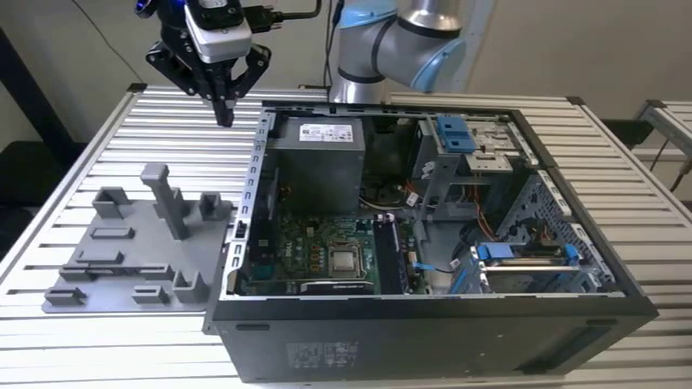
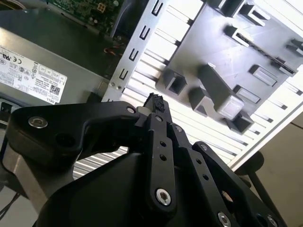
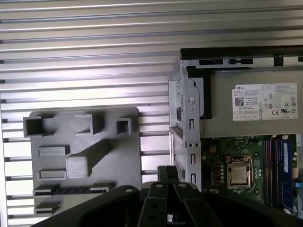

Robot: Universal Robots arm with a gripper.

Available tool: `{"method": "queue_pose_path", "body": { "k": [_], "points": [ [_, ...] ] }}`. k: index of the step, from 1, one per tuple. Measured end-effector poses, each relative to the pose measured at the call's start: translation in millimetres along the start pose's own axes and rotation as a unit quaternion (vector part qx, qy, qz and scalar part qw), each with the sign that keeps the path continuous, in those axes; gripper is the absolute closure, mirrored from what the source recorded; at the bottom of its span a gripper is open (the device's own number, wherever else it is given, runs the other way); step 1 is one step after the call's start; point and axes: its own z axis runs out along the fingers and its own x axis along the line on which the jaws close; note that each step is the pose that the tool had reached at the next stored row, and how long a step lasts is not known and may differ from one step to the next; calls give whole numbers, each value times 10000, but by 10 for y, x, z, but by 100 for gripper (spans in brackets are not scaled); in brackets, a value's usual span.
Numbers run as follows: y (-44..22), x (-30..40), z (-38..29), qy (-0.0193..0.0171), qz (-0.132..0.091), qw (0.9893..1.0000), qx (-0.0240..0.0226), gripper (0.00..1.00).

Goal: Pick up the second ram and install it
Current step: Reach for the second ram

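The second ram is a slim dark stick standing on edge in a long slot of the grey holder plate. The second wrist view shows the ram as a thin dark strip on the plate. My gripper hangs high over the slatted table, beyond the plate and beside the far corner of the computer case on the exterior view's left. Its black fingers are shut together with nothing between them. The stick lies well away from the gripper, untouched.
The open computer case lies on its side to the right of the plate, with power supply, motherboard and CPU socket. Another stick with a blue label sits in a motherboard slot. A grey post rises from the plate.
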Motion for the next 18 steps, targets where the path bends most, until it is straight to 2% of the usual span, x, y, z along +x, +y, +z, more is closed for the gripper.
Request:
{"method": "queue_pose_path", "body": {
  "k": [18],
  "points": [
    [-20,270,46,5,-11,10000,0,89]
  ]
}}
